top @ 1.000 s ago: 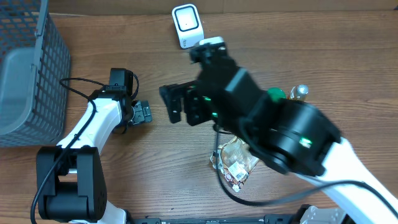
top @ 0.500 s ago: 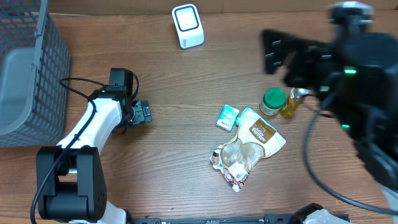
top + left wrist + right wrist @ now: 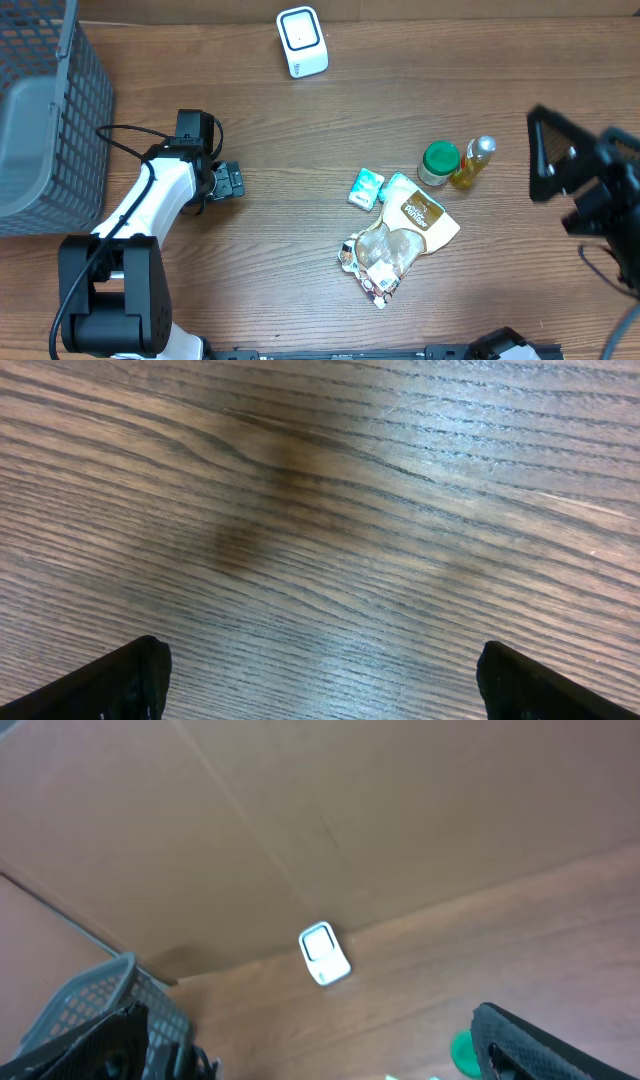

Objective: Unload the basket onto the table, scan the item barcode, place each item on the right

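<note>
My left gripper (image 3: 228, 181) hangs low over bare wood on the left part of the surface (image 3: 280, 310), fingers spread wide with nothing between them; my left wrist view shows only wood grain between the two tips. My right gripper (image 3: 548, 160) is raised near the right edge, blurred from overhead; its fingers (image 3: 555, 1042) stand wide apart at the bottom corners of its own view, and it holds nothing. The items to scan lie grouped right of centre, well apart from both grippers: a small teal packet (image 3: 367, 187) just beside a tan pouch (image 3: 420, 212) with a clear crinkled near end, and a green-lidded jar (image 3: 439, 163) right against a yellow bottle (image 3: 473, 162). The white scanner (image 3: 302, 41) stands at the far edge; a grey mesh basket (image 3: 85, 110) fills the far left corner.
</note>
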